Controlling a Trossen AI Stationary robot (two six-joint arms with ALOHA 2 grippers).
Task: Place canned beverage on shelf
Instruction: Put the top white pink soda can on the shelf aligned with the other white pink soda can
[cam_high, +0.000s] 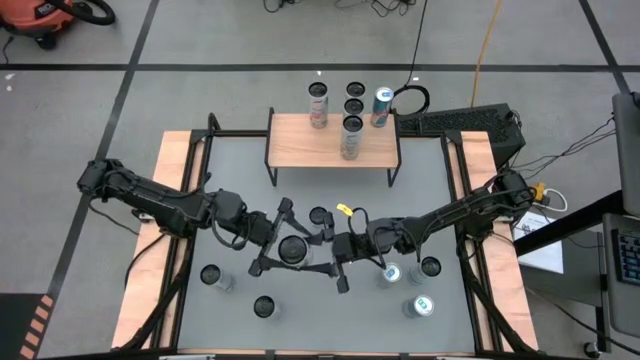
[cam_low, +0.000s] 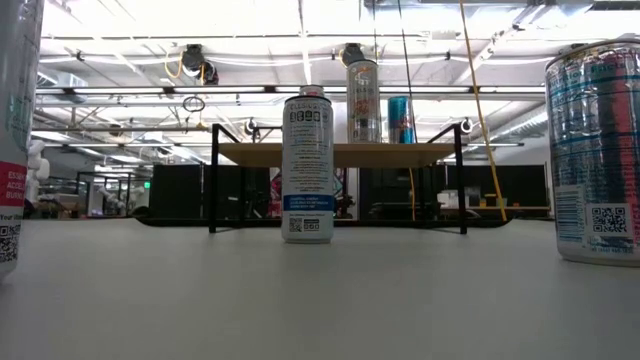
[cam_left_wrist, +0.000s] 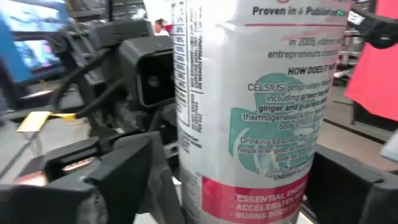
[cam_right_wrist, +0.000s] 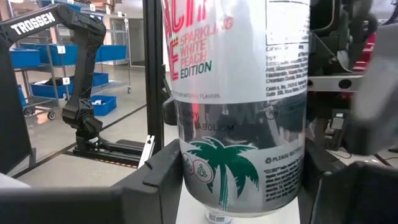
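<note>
Along the near edge of the grey table (cam_high: 250, 170), several loose cans (cam_high: 263, 307) stand upright and well apart from one another.

Just past them, the two arms reach inward from opposite sides, both stretched low and nearly level. They meet over the middle of the table at one canned beverage (cam_high: 293, 250). This can is upright between both sets of fingers. It looks to be lifted off the table rather than standing on it, though the overhead view is poor evidence of height.

The right gripper (cam_right_wrist: 242, 186) comes at the can from the right. Its fingers (cam_right_wrist: 158, 180) sit narrow against the can's lower sides, gripping it. The left gripper (cam_left_wrist: 242, 186) faces it from the left. Its fingers (cam_left_wrist: 124, 180) are spread wide, with a gap showing between each one and the can wall, so it is not gripping.

A little farther on, a single dark-topped can (cam_high: 319, 215) stands alone on the table, in front of the shelf.

At the far edge is the shelf (cam_high: 300, 145), a light wood plank on thin black legs. One silver can (cam_high: 351, 137) stands upright on its right half.

Beyond it, a cluster of four more cans (cam_high: 318, 103) stands on the shelf.
</note>
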